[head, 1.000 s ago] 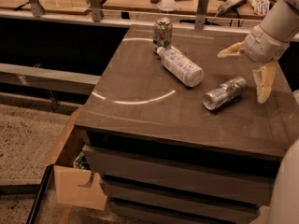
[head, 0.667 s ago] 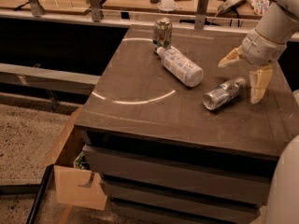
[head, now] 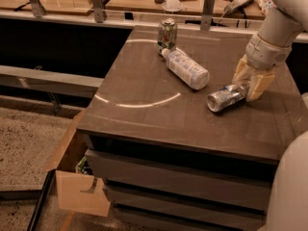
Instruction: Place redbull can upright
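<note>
Camera view: gripper (head: 251, 81) at the fallen redbull can (head: 226, 96) on the bench (head: 144, 114).
Jaws apart astride its end, ready to right it.

Your gripper (head: 244, 89) is no longer off to the right of the can (head: 224, 97), where it hung a second ago: it now sits lower and further left, right at the can's right-hand end. Its fingers (head: 260, 83), spread wide before, now stand closer together, one on each side of that end, though you cannot tell from here whether they touch it. The arm's wrist has dropped with it and now leans in over the can's end.
</note>
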`<state>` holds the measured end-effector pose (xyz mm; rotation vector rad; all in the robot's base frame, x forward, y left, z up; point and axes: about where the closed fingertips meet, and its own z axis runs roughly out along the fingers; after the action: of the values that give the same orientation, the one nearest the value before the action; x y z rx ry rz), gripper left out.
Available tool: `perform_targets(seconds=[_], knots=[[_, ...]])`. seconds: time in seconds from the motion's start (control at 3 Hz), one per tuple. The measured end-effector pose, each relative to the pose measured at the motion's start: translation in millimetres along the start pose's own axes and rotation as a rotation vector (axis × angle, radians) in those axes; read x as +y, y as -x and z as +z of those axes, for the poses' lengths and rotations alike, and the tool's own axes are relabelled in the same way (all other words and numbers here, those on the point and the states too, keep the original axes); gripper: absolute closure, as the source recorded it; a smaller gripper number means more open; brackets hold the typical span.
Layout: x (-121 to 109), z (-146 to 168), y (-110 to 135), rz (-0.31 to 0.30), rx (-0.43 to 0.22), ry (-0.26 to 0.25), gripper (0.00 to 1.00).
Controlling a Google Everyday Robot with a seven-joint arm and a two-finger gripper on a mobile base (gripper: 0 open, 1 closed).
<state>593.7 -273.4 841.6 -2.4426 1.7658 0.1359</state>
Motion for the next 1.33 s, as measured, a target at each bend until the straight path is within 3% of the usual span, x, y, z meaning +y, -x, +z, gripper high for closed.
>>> perform_targets(seconds=[0.33,0.67,1.0,1.33], knots=[[-9,3,-2,0.002,0.009,-0.026,0.87],[-17,5,-3,0.002,0.014,-0.05,1.0],[-23,-4,-3,-0.024,0.082,-0.101,1.0],[-23,-33,-28,-0.022,0.26,-0.172,1.0]])
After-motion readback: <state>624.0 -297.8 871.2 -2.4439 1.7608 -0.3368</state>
